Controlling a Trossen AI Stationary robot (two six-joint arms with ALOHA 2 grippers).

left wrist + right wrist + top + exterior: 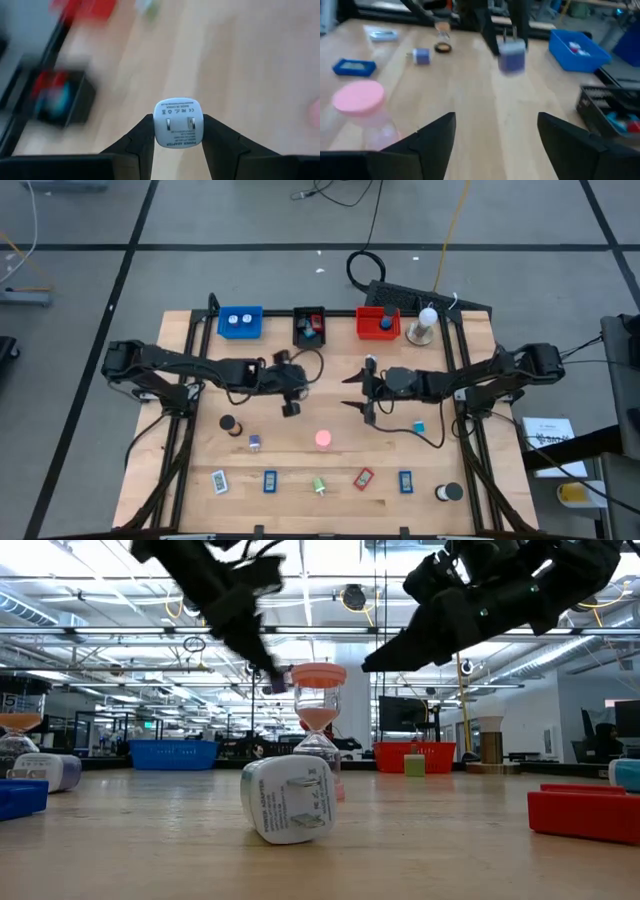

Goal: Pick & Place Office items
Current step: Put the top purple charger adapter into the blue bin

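Tabletop: charger (177,123) between left jaws.

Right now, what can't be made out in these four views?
- Blue tray contents: high view, two pale things, too small to name.
- Black tray: left wrist view, motion blur smears what lies inside.
- Adapter in the left gripper: right wrist view shows it only as a blurred block.
- Right gripper: open, its fingers cut off by the picture's bottom edge.
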